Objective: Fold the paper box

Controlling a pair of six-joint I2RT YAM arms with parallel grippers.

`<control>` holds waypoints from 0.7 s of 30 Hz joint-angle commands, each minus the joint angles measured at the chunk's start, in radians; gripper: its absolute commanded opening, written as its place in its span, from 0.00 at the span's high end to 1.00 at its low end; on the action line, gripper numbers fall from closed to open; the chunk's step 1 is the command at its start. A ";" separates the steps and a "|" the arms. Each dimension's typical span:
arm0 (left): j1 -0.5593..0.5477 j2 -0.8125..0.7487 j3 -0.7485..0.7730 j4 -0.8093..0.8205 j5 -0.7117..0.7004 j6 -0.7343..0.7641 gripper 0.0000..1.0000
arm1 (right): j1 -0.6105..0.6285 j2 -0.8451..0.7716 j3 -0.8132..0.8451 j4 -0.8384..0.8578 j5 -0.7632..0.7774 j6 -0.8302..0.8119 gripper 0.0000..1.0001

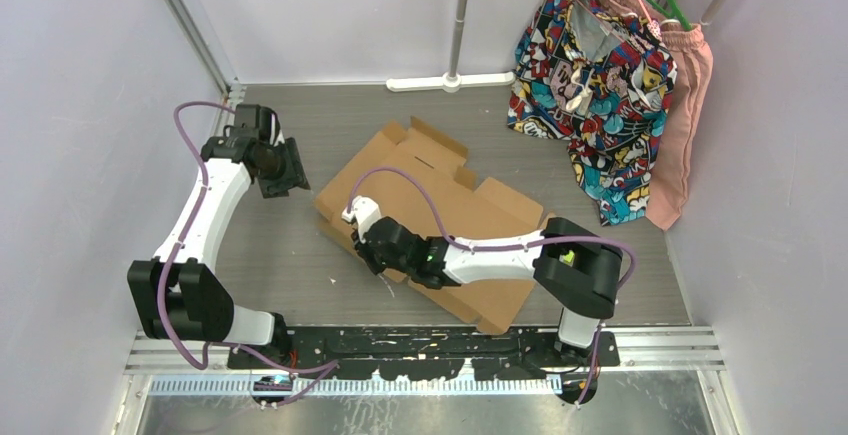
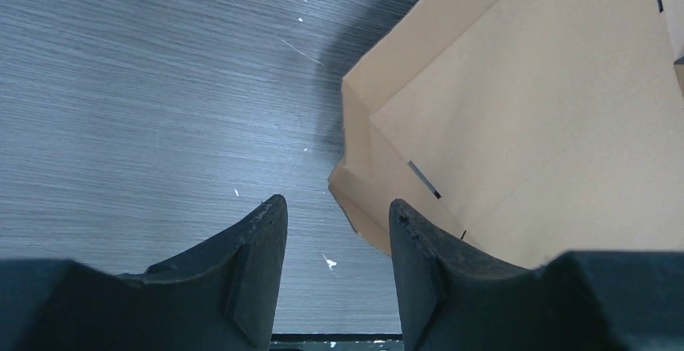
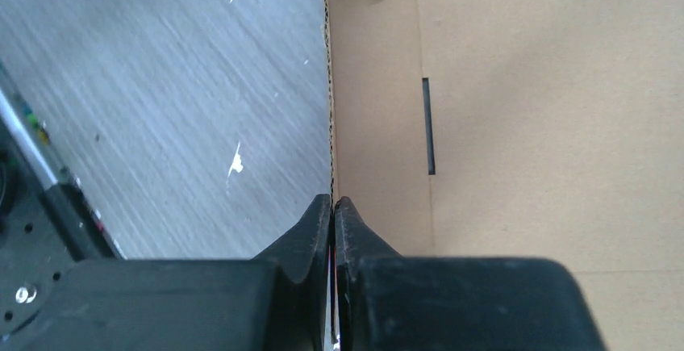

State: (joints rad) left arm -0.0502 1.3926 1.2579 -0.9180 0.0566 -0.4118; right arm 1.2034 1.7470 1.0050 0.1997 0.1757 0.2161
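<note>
Lying mostly flat near the middle of the grey table (image 1: pixel 290 255), the paper box (image 1: pixel 480 217) spreads its brown cardboard panels and flaps on a diagonal, its tabbed far end pointing toward the back wall and its near end close to the right arm's base. A narrow slot (image 3: pixel 427 125) cuts the panel just inside the left-hand side flap, which stands slightly raised. The right gripper (image 3: pixel 332 202) reaches across the sheet to that flap, its fingers pressed together with no gap showing; the corrugated edge runs straight into the seam between the tips, so they appear to pinch it, though the contact itself is hidden. The left gripper (image 2: pixel 335 214) hovers over bare table just beside the box's far-left corner, fingers parted about halfway and holding nothing. At the back right, well apart from the box, a brightly patterned garment (image 1: pixel 590 85) and a pink garment (image 1: pixel 685 125) hang from a rail.
</note>
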 commanded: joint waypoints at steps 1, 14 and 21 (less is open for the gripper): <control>0.007 -0.017 0.045 0.008 0.021 -0.002 0.49 | 0.010 -0.041 0.017 0.132 0.168 0.005 0.92; 0.000 -0.112 -0.147 0.134 0.189 -0.105 0.45 | 0.000 0.131 0.178 0.236 0.440 -0.006 0.93; -0.002 -0.101 -0.198 0.194 0.167 -0.155 0.45 | -0.052 0.285 0.396 0.093 0.384 0.187 0.59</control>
State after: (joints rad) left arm -0.0513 1.3029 1.0668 -0.8177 0.1997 -0.5205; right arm 1.1881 1.9976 1.2781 0.3237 0.5716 0.2695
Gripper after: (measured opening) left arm 0.547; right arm 0.172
